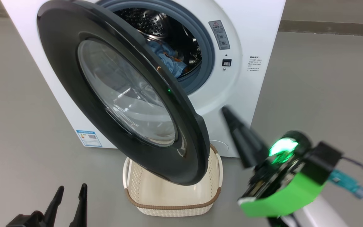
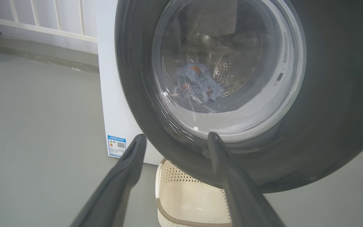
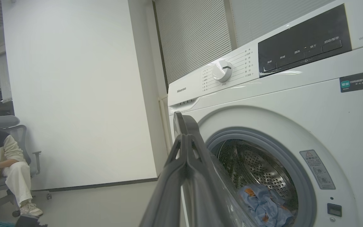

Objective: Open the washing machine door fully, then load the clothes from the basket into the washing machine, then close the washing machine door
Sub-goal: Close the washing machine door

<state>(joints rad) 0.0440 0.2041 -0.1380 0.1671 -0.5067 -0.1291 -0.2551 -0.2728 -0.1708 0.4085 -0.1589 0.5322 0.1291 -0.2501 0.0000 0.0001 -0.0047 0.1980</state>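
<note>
The washing machine door (image 1: 121,94) is standing partly swung out from the washing machine (image 1: 257,37), and its lower black rim is hanging over the basket (image 1: 172,207). The basket is sitting on the floor (image 1: 326,110) just before the machine, probably so that the way from it to the drum is short. The part of it that shows is holding no cloth. The clothes (image 1: 169,60) are lying inside the drum, low and near the front of the opening, so I judge that the loading is done and the closing is the step in hand.

The right gripper (image 1: 226,110) is pointing up toward the machine, just to the right of the door's free edge. Its two fingers are pressing flat together and holding nothing, which makes one stiff tip, good for pushing a door. The picture there is blurred, so I cannot say whether it is touching the rim.

The left gripper (image 1: 72,186) is waiting low before the door with its fingers spread apart and empty, well clear of the swing path. One risk is that a loose sleeve is getting caught in the grey ring.
</note>
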